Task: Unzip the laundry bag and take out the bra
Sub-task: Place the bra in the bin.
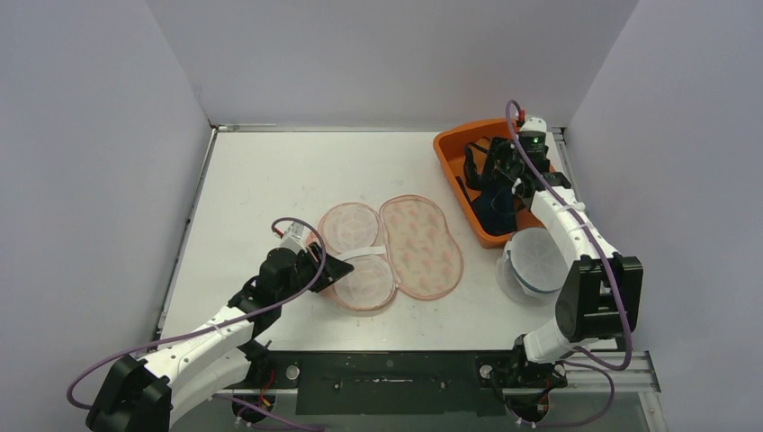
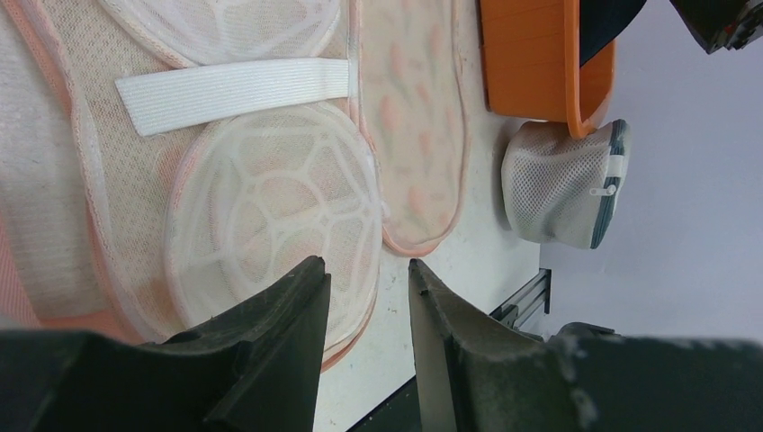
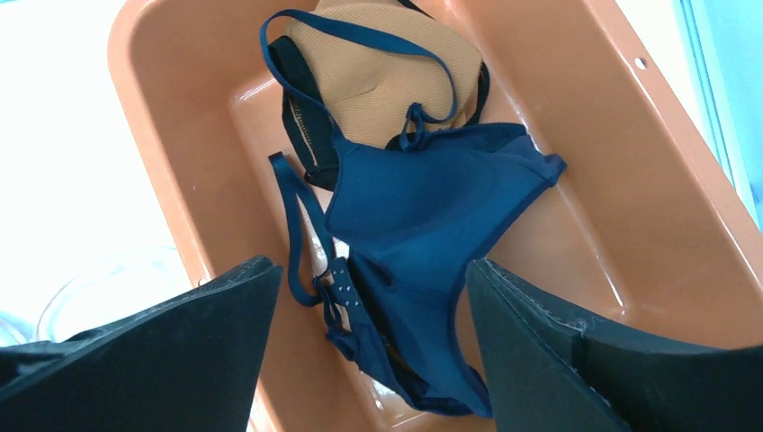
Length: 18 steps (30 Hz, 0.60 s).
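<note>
The pink mesh laundry bag [image 1: 418,243] lies unzipped and spread flat mid-table. Its left half holds two white cup frames [image 1: 364,283] under a white elastic band [image 1: 360,253]. No bra shows in it. My left gripper [image 1: 346,267] is open and empty at the near cup's edge. In the left wrist view [image 2: 365,263] one finger is over the cup [image 2: 270,198] and the other over bare table. My right gripper [image 1: 490,175] is open wide and empty above a navy bra [image 3: 423,198] in the orange bin [image 3: 180,90].
A tan bra with black straps [image 3: 378,72] lies behind the navy one in the bin [image 1: 450,148] at the back right. A round white mesh bag with a grey-blue zip band [image 1: 537,256] stands in front of the bin, next to the right arm. White walls enclose the table.
</note>
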Each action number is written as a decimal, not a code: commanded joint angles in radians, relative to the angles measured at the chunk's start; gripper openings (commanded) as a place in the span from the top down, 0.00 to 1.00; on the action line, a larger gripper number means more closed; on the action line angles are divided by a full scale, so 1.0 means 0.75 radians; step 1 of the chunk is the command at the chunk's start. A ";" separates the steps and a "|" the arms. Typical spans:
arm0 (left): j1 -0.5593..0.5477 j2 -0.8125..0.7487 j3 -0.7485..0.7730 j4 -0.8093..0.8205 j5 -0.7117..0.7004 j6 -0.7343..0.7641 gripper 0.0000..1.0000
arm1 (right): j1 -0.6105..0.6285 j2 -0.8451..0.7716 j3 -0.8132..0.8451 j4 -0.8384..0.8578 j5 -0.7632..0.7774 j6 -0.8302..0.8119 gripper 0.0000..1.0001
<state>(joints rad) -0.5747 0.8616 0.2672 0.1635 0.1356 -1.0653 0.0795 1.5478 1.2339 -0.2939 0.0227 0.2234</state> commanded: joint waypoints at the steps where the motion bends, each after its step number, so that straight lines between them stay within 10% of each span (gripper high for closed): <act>1: -0.006 -0.012 -0.001 0.084 0.006 -0.006 0.64 | -0.031 -0.112 -0.075 0.035 0.054 0.194 0.18; 18: -0.018 0.083 0.017 0.108 0.006 -0.011 0.64 | -0.319 -0.006 -0.209 0.292 -0.288 0.687 0.05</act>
<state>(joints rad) -0.5827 0.9127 0.2661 0.1841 0.1360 -1.0698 -0.1276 1.4982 1.0958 -0.2253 -0.0872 0.6338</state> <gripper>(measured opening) 0.360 0.943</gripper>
